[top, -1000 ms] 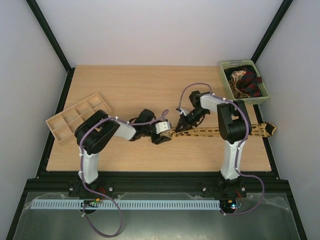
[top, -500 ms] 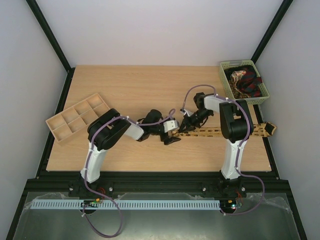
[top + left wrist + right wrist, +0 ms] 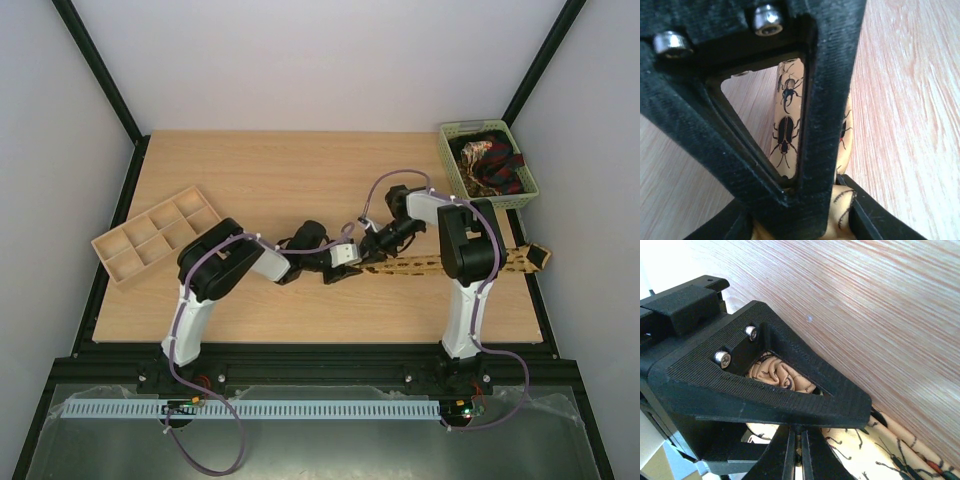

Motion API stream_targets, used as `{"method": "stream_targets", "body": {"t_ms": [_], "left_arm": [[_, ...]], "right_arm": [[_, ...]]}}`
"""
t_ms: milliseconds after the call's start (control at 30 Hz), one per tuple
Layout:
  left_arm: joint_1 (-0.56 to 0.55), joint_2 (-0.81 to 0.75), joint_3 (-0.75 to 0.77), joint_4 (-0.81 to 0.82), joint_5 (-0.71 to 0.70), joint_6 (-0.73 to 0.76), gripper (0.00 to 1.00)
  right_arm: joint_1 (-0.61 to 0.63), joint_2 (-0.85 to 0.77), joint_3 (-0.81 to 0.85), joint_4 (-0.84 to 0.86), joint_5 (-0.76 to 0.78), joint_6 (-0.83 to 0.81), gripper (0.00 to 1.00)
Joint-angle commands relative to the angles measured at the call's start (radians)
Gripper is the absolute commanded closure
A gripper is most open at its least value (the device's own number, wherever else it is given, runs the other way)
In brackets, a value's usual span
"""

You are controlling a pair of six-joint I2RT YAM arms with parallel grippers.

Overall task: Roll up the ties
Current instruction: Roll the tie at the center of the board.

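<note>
- Across the right half of the table (image 3: 260, 180) lies a tan-yellow tie (image 3: 420, 265) printed with dark beetles. It runs flat from the table's centre to the right edge.
- Its left end is wound into a small rolled end (image 3: 780, 372), which stands on the wood at the table's centre.
- The left gripper (image 3: 350, 262) is clenched around that roll. The left wrist view shows beetle fabric pressed between its black fingers (image 3: 820, 150).
- The right gripper (image 3: 376, 243) sits just beside the roll on its far right side, with its tips over the flat fabric. Its fingers (image 3: 785, 455) are closed together with only a slit between them. Whether they pinch any cloth cannot be told.
- Compared with a second ago, the left arm has stretched further right. Its gripper was then already at the tie's end and still is.
- The right gripper has shifted slightly right and away from the near edge. The tie's left end now starts a little further right.
- Near the far right corner a green basket (image 3: 452, 160) holds other ties (image 3: 490, 160) in dark red, black and cream. It has not moved.
- Well apart, near the left edge, a wooden divider tray (image 3: 140, 245) lies at an angle, also unmoved.
</note>
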Motion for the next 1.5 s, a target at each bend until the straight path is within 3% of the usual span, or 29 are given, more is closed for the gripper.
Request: {"method": "stream_targets", "body": {"t_ms": [0, 67, 100, 200, 267, 600, 833, 1067, 1233, 1467], "left_arm": [[0.014, 0.027, -0.071, -0.191, -0.054, 0.090, 0.68], [0.020, 0.014, -0.086, -0.199, -0.045, 0.100, 0.71], [0.026, 0.007, -0.092, -0.199, -0.038, 0.102, 0.67], [0.036, -0.016, -0.114, -0.178, -0.016, 0.087, 0.37], [0.043, -0.034, -0.123, -0.159, 0.006, 0.068, 0.28], [0.064, -0.085, -0.186, 0.067, 0.094, -0.090, 0.24], [0.056, -0.021, -0.142, 0.213, 0.090, -0.279, 0.32], [0.053, -0.046, -0.166, 0.200, 0.089, -0.224, 0.60], [0.034, -0.078, -0.198, 0.083, -0.001, -0.038, 0.74], [0.034, -0.100, -0.216, -0.039, -0.069, 0.073, 0.77]], "right_arm": [[0.004, -0.035, 0.014, -0.019, -0.038, 0.002, 0.99], [0.001, -0.030, 0.008, -0.013, -0.016, -0.001, 0.99], [0.001, -0.025, 0.002, -0.006, 0.003, -0.001, 0.99], [-0.001, -0.003, -0.016, 0.024, 0.052, -0.002, 0.99], [-0.001, 0.017, -0.028, 0.046, 0.088, -0.002, 0.99], [-0.001, 0.068, -0.088, 0.110, 0.170, -0.009, 0.99], [0.002, 0.051, -0.122, 0.146, 0.152, 0.001, 0.99], [0.003, 0.052, -0.089, 0.123, 0.138, -0.010, 0.93], [-0.008, 0.031, -0.011, 0.009, 0.120, -0.048, 0.76], [-0.025, -0.019, 0.077, -0.206, -0.030, -0.130, 0.51]]}}
